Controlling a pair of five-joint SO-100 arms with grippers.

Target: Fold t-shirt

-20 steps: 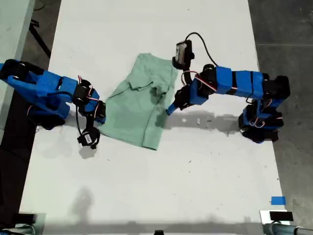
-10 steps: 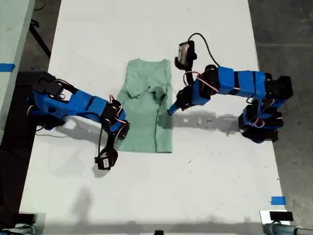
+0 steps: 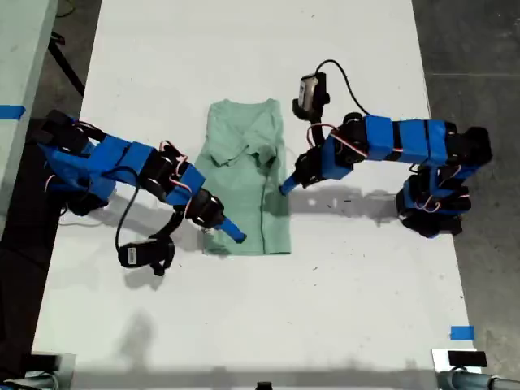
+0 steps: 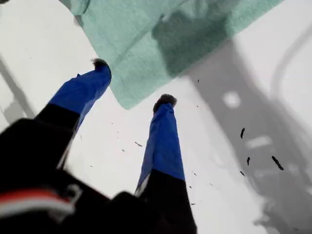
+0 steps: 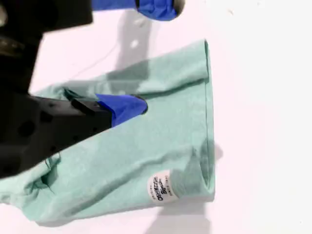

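The pale mint-green cloth t-shirt lies half-folded at the white worktop's centre. My first gripper hovers with jaws apart over its corner, holding nothing; my second gripper's jaws are parted over the cloth, raised clear of it.

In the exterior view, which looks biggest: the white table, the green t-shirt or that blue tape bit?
1. White table, far the largest.
2. T-shirt.
3. Blue tape bit, smallest.
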